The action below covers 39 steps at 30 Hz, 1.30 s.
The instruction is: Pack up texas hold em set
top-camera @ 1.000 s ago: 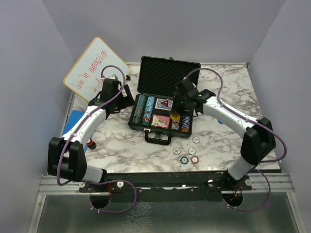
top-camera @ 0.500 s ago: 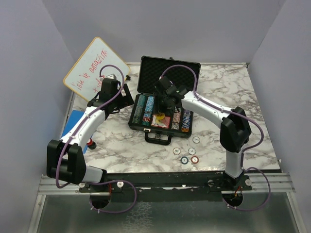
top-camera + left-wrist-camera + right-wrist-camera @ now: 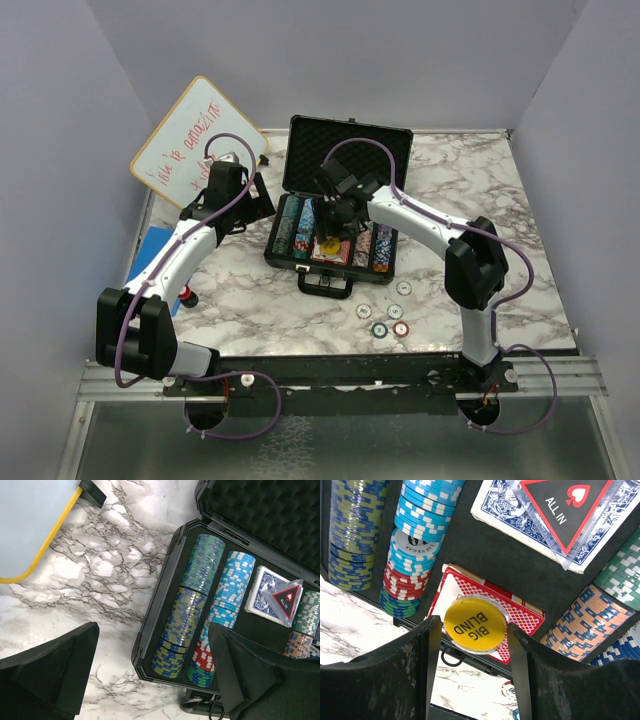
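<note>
The black briefcase (image 3: 349,151) lies open at the table's middle, lid up, with chip rows (image 3: 192,595) and card decks in its tray. My right gripper (image 3: 472,635) has loosened around a yellow "BIG BLIND" disc (image 3: 474,623), which lies on the red card deck (image 3: 522,614); it also shows in the top view (image 3: 331,243). A blue deck (image 3: 500,510) carries a clear "ALL IN" triangle (image 3: 565,505). My left gripper (image 3: 152,670) is open and empty over the case's left rim (image 3: 160,595). Several loose chips (image 3: 381,328) lie on the table in front of the case.
A white dry-erase board (image 3: 190,135) leans at the back left, its yellow-edged corner near the case (image 3: 30,520). A flat blue pad (image 3: 152,248) lies at the left edge. A small red object (image 3: 187,296) sits by the left arm. The case handle (image 3: 325,286) points toward me.
My right arm has swung left across the case, carrying the yellow disc from the tray's right side onto the red deck. The left arm has not moved.
</note>
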Each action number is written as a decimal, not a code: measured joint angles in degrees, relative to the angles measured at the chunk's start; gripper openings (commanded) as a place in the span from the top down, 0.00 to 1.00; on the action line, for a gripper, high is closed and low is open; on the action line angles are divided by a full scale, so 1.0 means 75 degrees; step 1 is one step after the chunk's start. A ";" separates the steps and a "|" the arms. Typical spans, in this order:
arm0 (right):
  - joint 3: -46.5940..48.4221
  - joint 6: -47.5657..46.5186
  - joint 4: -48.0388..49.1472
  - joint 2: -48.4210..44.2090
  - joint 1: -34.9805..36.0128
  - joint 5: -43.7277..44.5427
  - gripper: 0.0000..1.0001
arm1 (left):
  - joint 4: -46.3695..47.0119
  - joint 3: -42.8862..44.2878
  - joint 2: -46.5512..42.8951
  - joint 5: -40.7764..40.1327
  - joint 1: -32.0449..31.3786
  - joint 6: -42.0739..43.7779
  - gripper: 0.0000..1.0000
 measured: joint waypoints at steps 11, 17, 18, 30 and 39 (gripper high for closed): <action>0.0108 -0.0213 -0.0146 0.0102 0.0009 -0.0248 0.30 | 0.0000 0.0000 0.0000 -0.0003 0.0000 0.0032 0.01; 0.0321 -0.0140 -0.0259 0.0012 -0.0023 0.0163 0.23 | 0.0000 0.0000 0.0000 -0.0073 0.0000 0.0055 0.01; 0.0318 -0.0117 -0.0280 -0.0038 -0.0061 0.0289 0.22 | -0.0003 0.0000 0.0000 -0.0079 0.0000 0.0055 0.01; -0.1396 0.0230 -0.0058 -0.2498 -0.2608 0.2320 0.10 | 0.0251 0.0000 -0.0085 0.1192 -0.0026 0.0731 0.04; -0.3439 0.0332 0.0376 -0.2684 -0.4788 0.2218 0.09 | 0.0522 0.0146 -0.0114 0.2891 -0.0431 0.1480 0.05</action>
